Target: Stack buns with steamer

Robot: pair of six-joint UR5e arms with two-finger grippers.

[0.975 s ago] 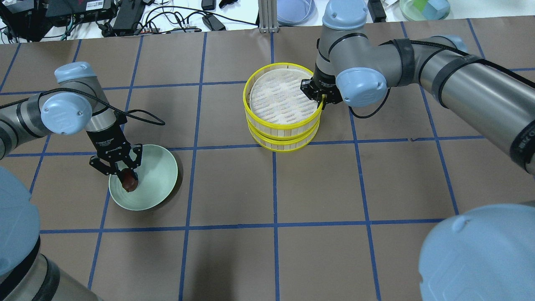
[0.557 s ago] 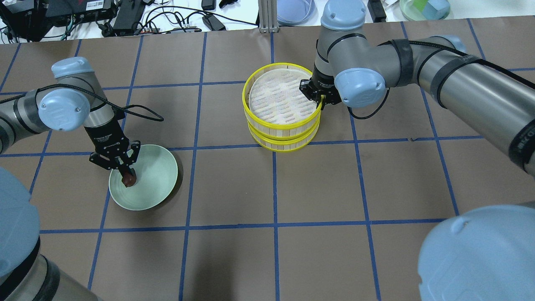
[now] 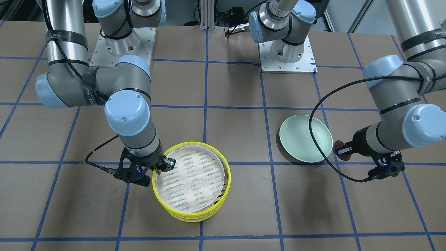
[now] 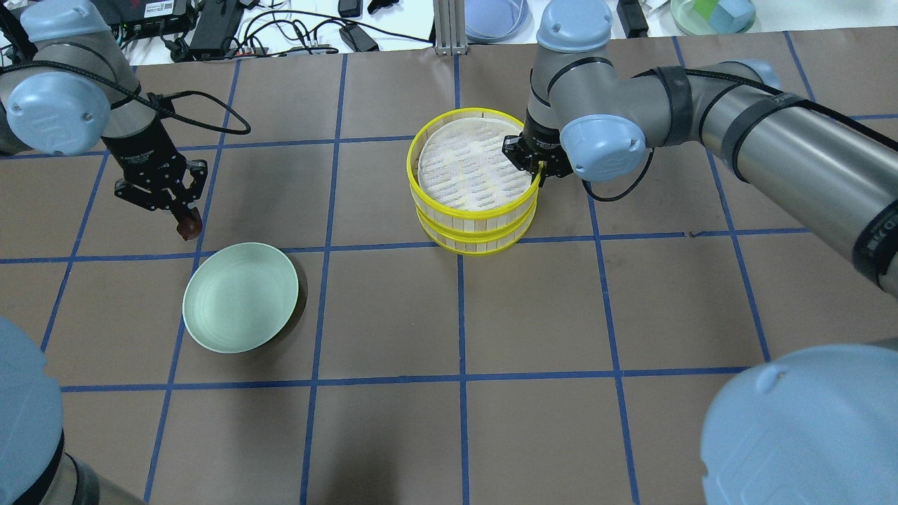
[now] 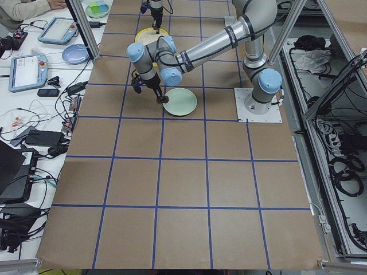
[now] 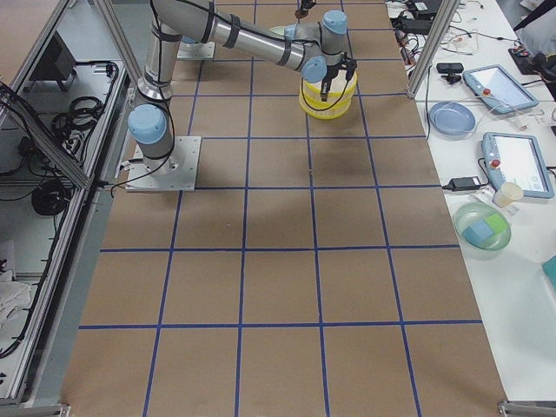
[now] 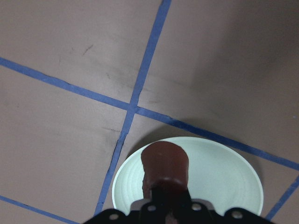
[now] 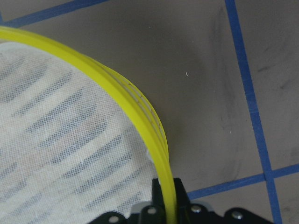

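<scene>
The L claw (image 4: 184, 216) hangs in the air over the table (image 4: 449, 315) & pinches the brown bun (image 4: 187, 226) btwn its two fingers. The bun sticks out past the tips & touches nothing else. The green plate (image 4: 240, 297) lies flat on the table, lower than this claw, a bit nearer the robot & a bit toward the middle. In the L wrist cam the plate shows right behind the bun, w/ blue tape lines crossing past it. The R claw (image 4: 539, 170) is well apart from the L one, on the other side of the table. Its fingers press together on the yellow rim of the top tray (image 4: 410, 161), one finger inside the rim & one outside, at the edge nearest that arm. From this claw the top tray spreads out toward the L arm, w/ its white striped mesh facing up. The low tray (image 4: 470, 247) sits right under the top tray, shifted a little. The two trays touch, the top one still rests on the low one.
</scene>
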